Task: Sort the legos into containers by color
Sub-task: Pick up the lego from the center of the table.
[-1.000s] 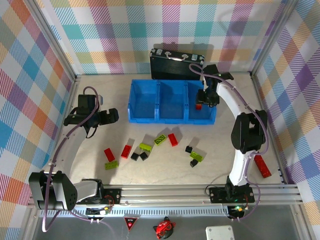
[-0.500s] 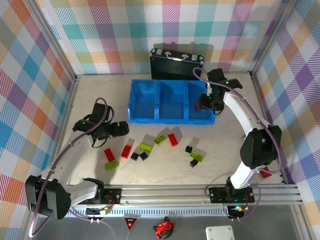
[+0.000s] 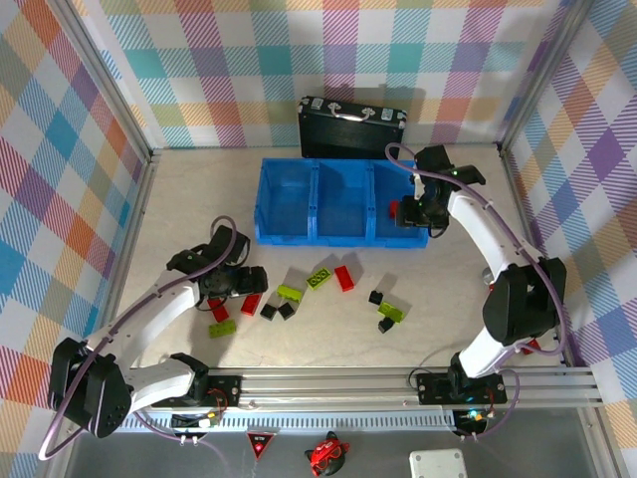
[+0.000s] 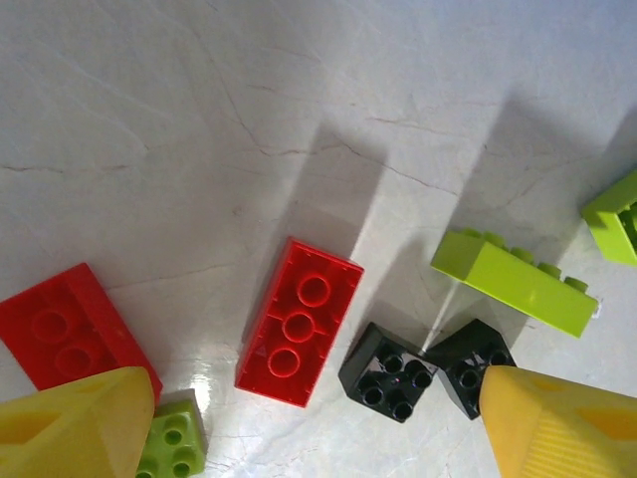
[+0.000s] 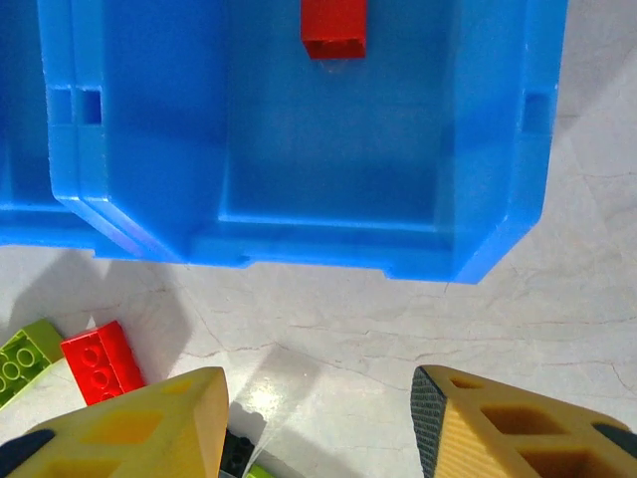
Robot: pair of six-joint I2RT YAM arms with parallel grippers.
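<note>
Left gripper [image 4: 314, 396] wide above red three-stud plastic brick [image 4: 299, 321], black cubes [image 4: 388, 370] alongside; right gripper [image 5: 320, 398] parted, empty, its camera catching red block [image 5: 333, 28] inside blue plastic bin [image 5: 328, 169]

At three o'clock in the left wrist view a lime brick [image 4: 615, 229] runs off the edge; at eight, a finger [image 4: 70, 428] covers one corner of a red brick [image 4: 55, 329].

Red, lime, black legos [image 4: 299, 324]; blue containers [image 5: 328, 169]; plaid walls [image 3: 249, 60]; perhaps marbled table [image 4: 199, 100].

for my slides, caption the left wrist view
open left hand above a red lego, two black cubes and lime bricks on the table
</note>
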